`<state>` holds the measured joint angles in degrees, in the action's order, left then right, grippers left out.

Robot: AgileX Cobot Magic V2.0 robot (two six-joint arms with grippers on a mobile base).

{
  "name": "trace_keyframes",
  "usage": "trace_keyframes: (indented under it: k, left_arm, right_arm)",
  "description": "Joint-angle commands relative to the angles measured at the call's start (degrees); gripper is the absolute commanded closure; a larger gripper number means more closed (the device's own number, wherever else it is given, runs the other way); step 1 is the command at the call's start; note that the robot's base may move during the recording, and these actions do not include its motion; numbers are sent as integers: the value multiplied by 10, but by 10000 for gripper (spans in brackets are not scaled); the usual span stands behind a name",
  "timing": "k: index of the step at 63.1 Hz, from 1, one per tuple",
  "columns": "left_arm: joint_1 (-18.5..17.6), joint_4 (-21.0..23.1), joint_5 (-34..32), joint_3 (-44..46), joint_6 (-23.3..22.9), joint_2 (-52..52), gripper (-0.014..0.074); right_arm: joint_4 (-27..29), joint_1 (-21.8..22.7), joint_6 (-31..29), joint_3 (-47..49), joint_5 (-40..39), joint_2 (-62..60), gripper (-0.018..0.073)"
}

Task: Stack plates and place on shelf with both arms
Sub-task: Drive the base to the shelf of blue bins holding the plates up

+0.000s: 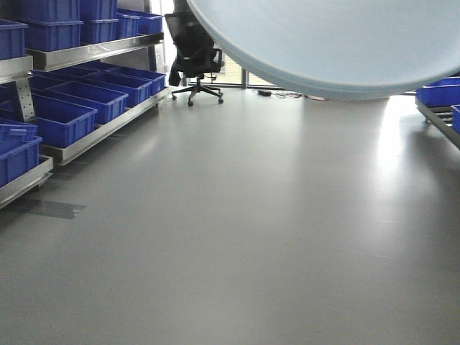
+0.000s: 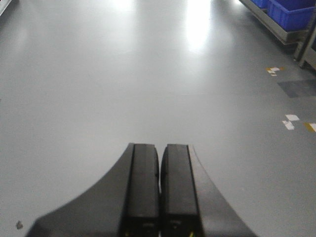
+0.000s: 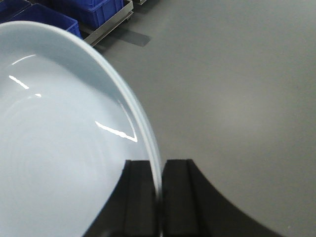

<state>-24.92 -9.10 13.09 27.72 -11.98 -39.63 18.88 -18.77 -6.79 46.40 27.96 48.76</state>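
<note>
right end effector [image 3: 160, 170] pinches the rim of a large round pale bluish-white plate [image 3: 59, 138], which is held in the air over the grey floor [image 3: 237, 98] and fills the top right of the front view. left end effector [image 2: 159, 153] is pressed together and empty. Second plate not visible. Brushed steel shelf [image 1: 90, 52] with blue plastic crates [image 1: 65, 118] is at far left. One-sided rim pinch looks marginal: put left support on the opposite rim, keep it level, go slow.

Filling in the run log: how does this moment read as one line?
left gripper: shut, empty | right gripper: shut on plate rim | plate: held in the air over floor
</note>
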Motion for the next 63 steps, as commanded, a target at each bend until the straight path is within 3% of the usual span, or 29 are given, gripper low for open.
trace_keyframes:
  k: [1, 63]
  left_arm:
    - [1, -1, -47, 17, -6, 1, 512]
    - [1, -1, -47, 17, -6, 1, 512]
  right_arm:
    - [11, 0, -2, 18, -51, -9, 503]
    - [11, 0, -2, 18, -51, -9, 503]
